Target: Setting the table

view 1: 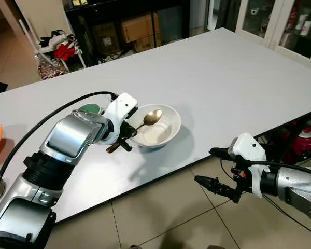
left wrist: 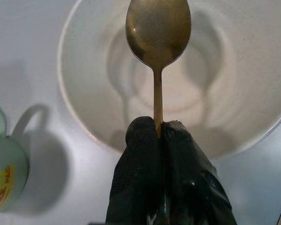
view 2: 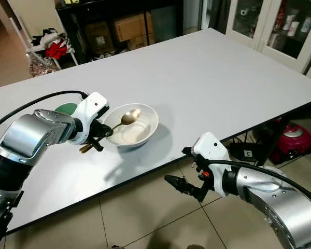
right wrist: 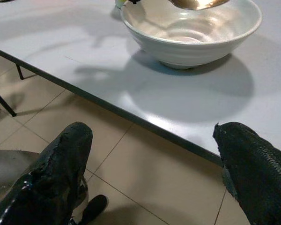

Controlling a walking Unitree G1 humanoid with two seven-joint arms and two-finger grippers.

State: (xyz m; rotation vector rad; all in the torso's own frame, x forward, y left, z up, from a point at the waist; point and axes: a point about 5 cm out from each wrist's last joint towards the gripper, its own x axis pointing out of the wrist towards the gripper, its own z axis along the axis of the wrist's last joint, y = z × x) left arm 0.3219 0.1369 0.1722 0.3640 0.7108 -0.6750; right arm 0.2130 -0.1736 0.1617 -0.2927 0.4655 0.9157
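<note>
While the white table (view 1: 238,78) spreads wide before the robot, its left arm reaches bent across the near edge, and the left gripper (view 1: 125,136) sits beside a white bowl (view 1: 168,132) with fingers (left wrist: 145,140) pressed together on the handle of a gold spoon (view 1: 152,118), whose head hangs over the bowl's hollow. Off the table's edge, above the tiled floor (view 1: 160,218), the right gripper (view 1: 213,168) hovers level, its jaws spread apart. A green mug (left wrist: 4,173) stands just beside the bowl.
</note>
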